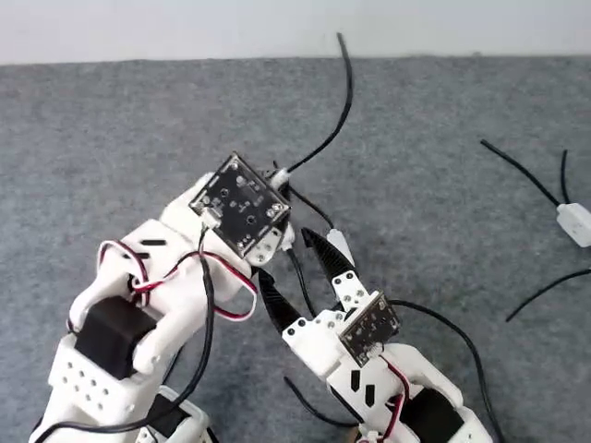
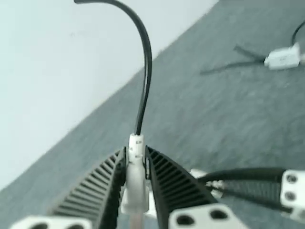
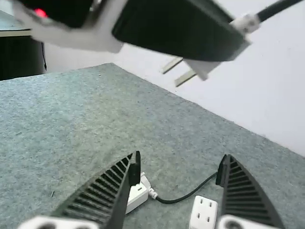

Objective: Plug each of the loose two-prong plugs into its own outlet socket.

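We counted two arms, the left arm [image 1: 129, 323] and the right arm [image 1: 416, 388], each with one hand: the left hand [image 2: 136, 157] and the right hand [image 3: 181, 164]. There was one two-prong plug [image 3: 204, 71], showing two prongs. Three other white cord pieces lay on the desk [image 1: 111, 120]: one slotted socket [image 3: 202, 212], one unclear piece [image 3: 137, 193] and one far connector [image 1: 574, 221].

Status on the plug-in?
Left gripper shut on plug, held up. Right gripper open by socket on carpet. Corded white connector lying beside socket.

Left pincer [image 2: 136, 155] is clamped on a white plug [image 2: 135, 181], with ribbed black fingers [image 2: 171, 176] pressing on both sides. The black cord [image 2: 146, 62] arcs upward. Well apart on the grey surface [image 2: 205, 119] lies another white connector [image 2: 284, 57], trailing dark wires.
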You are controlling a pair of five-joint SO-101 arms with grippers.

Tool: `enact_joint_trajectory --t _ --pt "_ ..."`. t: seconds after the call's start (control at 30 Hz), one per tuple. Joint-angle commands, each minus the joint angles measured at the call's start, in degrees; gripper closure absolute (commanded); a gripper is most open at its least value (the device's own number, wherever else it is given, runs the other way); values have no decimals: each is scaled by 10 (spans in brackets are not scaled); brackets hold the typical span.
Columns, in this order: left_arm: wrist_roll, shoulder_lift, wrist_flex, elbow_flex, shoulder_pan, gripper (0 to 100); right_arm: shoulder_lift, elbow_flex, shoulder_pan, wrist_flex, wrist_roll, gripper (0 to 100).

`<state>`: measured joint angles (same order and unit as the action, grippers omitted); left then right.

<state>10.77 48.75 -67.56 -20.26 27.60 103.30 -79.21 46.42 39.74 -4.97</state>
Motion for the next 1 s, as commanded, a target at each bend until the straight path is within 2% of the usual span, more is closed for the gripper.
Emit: enact_joint_trajectory --t 0.0,0.17,0.3,0.57,0.67,0.8,0.97 --pt "-38 12 60 11 21 991 7 60 -62 18 -7 735" --pt "-91 11 107 11 60 991 7 107 -134 50 57 735" --pt "-98 11 143 11 94 991 7 135 -185 73 91 735" --pt "-98 15 152 14 116 991 7 147 -229 73 112 735" --pt "-98 15 194 14 116 991 7 145 -229 73 121 735" --pt "-98 11 244 11 117 991 7 146 -262 84 185 734" --pt "-98 14 302 21 117 990 7 101 -271 38 194 735"
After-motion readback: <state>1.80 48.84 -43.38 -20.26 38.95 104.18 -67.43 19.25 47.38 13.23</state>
